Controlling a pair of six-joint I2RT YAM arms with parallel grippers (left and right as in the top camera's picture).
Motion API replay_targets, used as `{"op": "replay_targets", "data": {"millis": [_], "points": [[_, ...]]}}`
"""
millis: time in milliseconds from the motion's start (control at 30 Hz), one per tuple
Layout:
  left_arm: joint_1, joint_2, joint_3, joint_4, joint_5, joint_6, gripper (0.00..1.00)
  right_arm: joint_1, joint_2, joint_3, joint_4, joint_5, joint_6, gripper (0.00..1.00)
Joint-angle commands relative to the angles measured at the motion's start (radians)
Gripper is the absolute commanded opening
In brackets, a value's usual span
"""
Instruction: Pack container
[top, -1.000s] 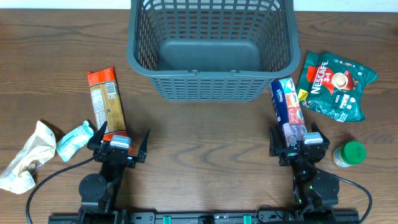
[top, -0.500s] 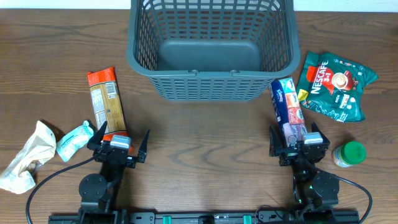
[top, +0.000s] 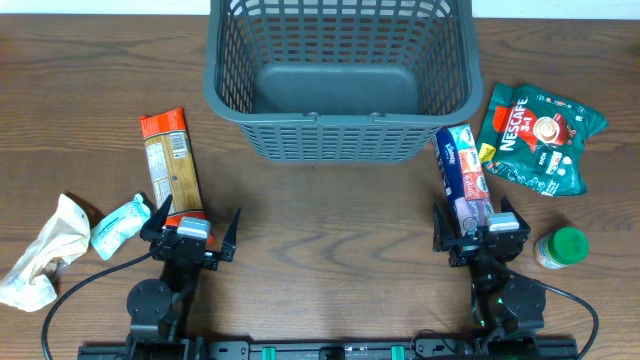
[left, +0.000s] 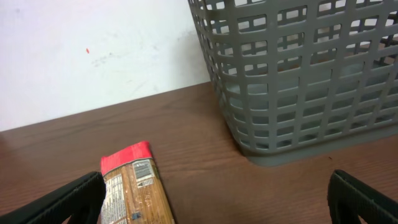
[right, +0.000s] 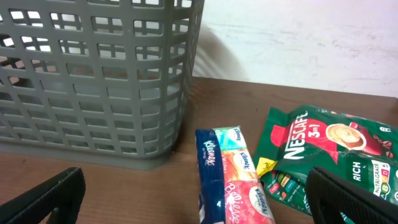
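The large dark grey basket (top: 338, 75) stands empty at the back middle of the table; it also shows in the left wrist view (left: 298, 74) and the right wrist view (right: 93, 81). My left gripper (top: 190, 228) is open and empty at the front left, over the near end of an orange pasta packet (top: 170, 168) (left: 134, 190). My right gripper (top: 480, 228) is open and empty at the front right, over the near end of a Kleenex tissue pack (top: 462, 175) (right: 231, 177). A green Nescafe bag (top: 538, 135) (right: 329, 155) lies right of the basket.
A crumpled beige wrapper (top: 45, 250) and a small pale blue packet (top: 120, 224) lie at the front left. A jar with a green lid (top: 562, 248) stands at the front right. Bare wood lies between the two grippers, in front of the basket.
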Motion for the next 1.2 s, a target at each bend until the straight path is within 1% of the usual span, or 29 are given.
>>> {"op": "replay_targets", "data": {"millis": [0, 433, 467, 533, 633, 733, 800, 967, 1100, 1167], "points": [[0.004, -0.009, -0.015, -0.033, 0.029, -0.009, 0.99, -0.013, -0.006, -0.005, 0.001, 0.000, 0.013, 0.99], [0.004, -0.009, -0.015, -0.030, 0.029, -0.010, 0.99, -0.013, -0.006, -0.005, 0.003, -0.001, 0.014, 0.99], [0.004, -0.009, -0.015, -0.029, 0.029, -0.029, 0.99, -0.013, -0.006, -0.005, 0.004, -0.001, 0.026, 0.99], [0.004, -0.009, -0.015, -0.029, 0.012, -0.120, 0.99, -0.013, -0.006, -0.005, 0.002, -0.001, 0.082, 0.99], [0.004, -0.007, -0.001, -0.038, -0.032, -0.327, 0.99, -0.013, -0.006, -0.004, 0.000, -0.008, 0.238, 0.99], [0.004, 0.008, 0.052, -0.072, -0.063, -0.476, 0.99, -0.013, -0.003, 0.023, -0.031, -0.039, 0.354, 0.99], [0.004, 0.034, 0.111, -0.122, -0.099, -0.521, 0.99, -0.014, 0.007, 0.076, -0.097, -0.042, 0.373, 0.99], [0.004, 0.179, 0.278, -0.310, -0.205, -0.523, 0.99, -0.032, 0.099, 0.277, -0.295, -0.039, 0.372, 0.99], [0.004, 0.334, 0.358, -0.325, -0.203, -0.523, 0.99, -0.043, 0.241, 0.475, -0.468, -0.055, 0.372, 0.99], [0.004, 0.419, 0.399, -0.327, -0.203, -0.523, 0.99, -0.043, 0.344, 0.617, -0.590, -0.057, 0.371, 0.99]]}}
